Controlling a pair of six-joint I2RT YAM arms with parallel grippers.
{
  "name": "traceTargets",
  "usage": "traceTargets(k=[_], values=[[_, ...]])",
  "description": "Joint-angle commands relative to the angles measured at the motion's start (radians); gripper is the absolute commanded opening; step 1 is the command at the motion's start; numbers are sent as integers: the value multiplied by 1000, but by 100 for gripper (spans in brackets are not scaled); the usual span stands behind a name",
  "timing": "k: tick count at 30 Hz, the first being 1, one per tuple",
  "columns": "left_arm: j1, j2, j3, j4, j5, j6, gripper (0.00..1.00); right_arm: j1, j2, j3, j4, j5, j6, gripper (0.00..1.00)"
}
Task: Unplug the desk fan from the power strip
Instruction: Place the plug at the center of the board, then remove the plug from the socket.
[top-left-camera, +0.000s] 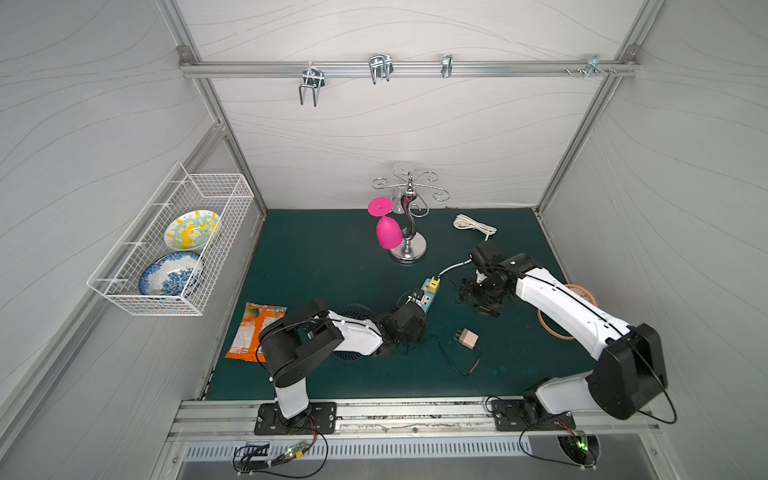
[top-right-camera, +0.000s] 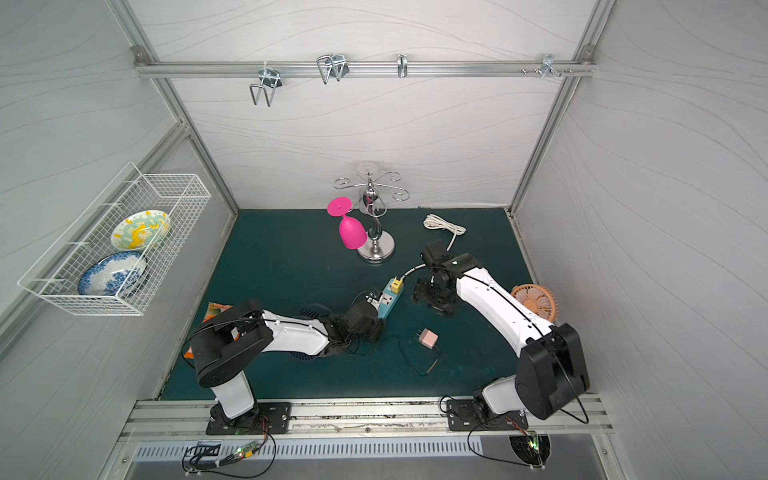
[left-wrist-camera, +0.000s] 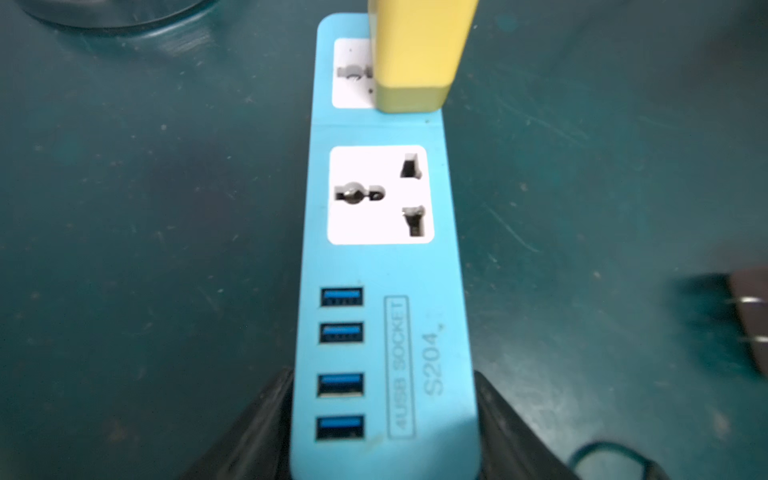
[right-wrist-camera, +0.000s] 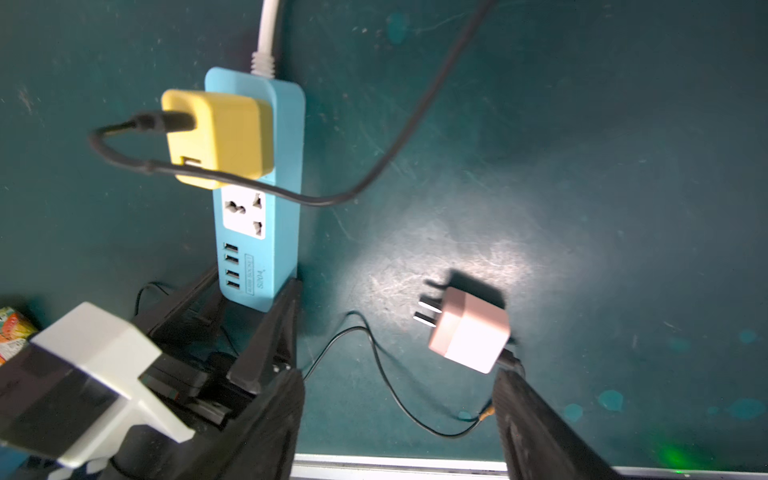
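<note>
**mk:** So where are we putting the power strip (top-left-camera: 428, 297)? In both top views it lies at an angle on the green mat (top-left-camera: 311, 270), a bit right of centre frame.

**jo:** Same here. The left wrist view gives us what the top views can't: four blue USB ports, "S204" printed beside them, one bare outlet, and a yellow adapter (left-wrist-camera: 415, 54) in the other outlet. The left gripper (left-wrist-camera: 382, 374) has a finger on each side of the USB end, right up against it. We can't tell if they're actually squeezing.

**mk:** The right wrist view adds a black cable (right-wrist-camera: 332, 201) that plugs into the yellow adapter and drapes across the strip. It also shows the white cord (right-wrist-camera: 266, 25) leaving the far end. A pink adapter (right-wrist-camera: 469, 332) lies loose on the mat, prongs bare, near the right gripper (right-wrist-camera: 397, 374). Its fingers are spread wide and pinch nothing.

**jo:** Only the top views show us the orange fan (top-right-camera: 534, 301), at the mat's right edge behind the right arm. They also show a dark fan (top-left-camera: 355, 311), mostly under the left arm.

**mk:** For room, we've got open mat left of centre, between the snack bag (top-left-camera: 255, 332) at lower left and the glass stand (top-left-camera: 409, 245) at upper centre. The strip is well clear of every mat edge.
</note>
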Motion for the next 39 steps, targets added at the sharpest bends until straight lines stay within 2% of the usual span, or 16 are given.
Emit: traceTargets(k=[1, 9, 12, 16, 18, 24, 32, 39], values=[[1, 7, -9, 46, -19, -12, 65, 27, 62, 84, -59, 30, -1, 76], [-6, 44, 6, 57, -67, -8, 59, 72, 280, 307, -123, 82, -1, 75], [-8, 55, 6, 65, -63, -4, 46, 80, 346, 372, -134, 91, 3, 74], [-11, 58, 10, 61, -75, 9, 35, 86, 421, 440, -140, 92, 9, 72], [-12, 57, 12, 58, -77, 19, 33, 85, 449, 468, -140, 90, 14, 72], [-13, 64, 27, 36, -72, 30, 13, 85, 532, 543, -154, 82, 34, 71], [-19, 69, 44, 18, -71, 31, 9, 84, 604, 586, -164, 78, 68, 66], [-19, 75, 49, 10, -72, 28, 6, 84, 625, 590, -164, 69, 86, 52]])
